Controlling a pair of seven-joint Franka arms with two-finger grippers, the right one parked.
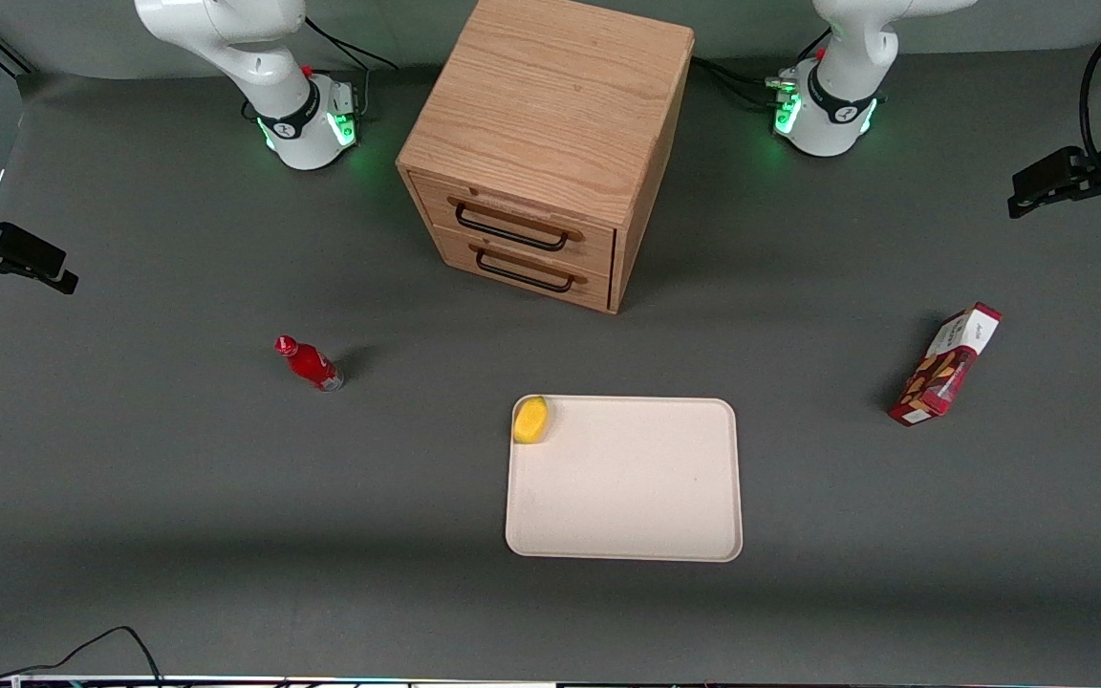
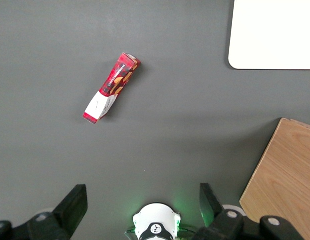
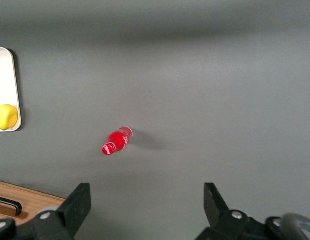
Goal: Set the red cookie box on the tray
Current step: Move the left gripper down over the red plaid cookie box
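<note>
The red cookie box [image 1: 945, 366] stands on the grey worktop [image 1: 178, 497] toward the working arm's end, tilted on one long edge, its white end panel farthest from the front camera; it is well apart from the tray [image 1: 627, 535], with bare worktop between them. The left gripper [image 1: 1047, 186] hangs high over that same end of the worktop, farther from the front camera than the box and touching nothing; seen from the wrist camera its jaws are spread wide, two dark fingers [image 2: 75, 205] with open space between them, and the red cookie box [image 2: 111, 88] lies clear of that gap, well away from the fingertips and lying aslant to the line between them. One rounded corner of the tray [image 2: 254, 55] shows in the wrist view too, apart from the box. On the tray sits a lemon [image 1: 531, 419], tucked into the corner nearest the wooden cabinet [image 1: 550, 115]; the cabinet has two drawers with dark handles, both closed. A small red bottle [image 1: 309, 363] stands upright toward the parked arm's end.
</note>
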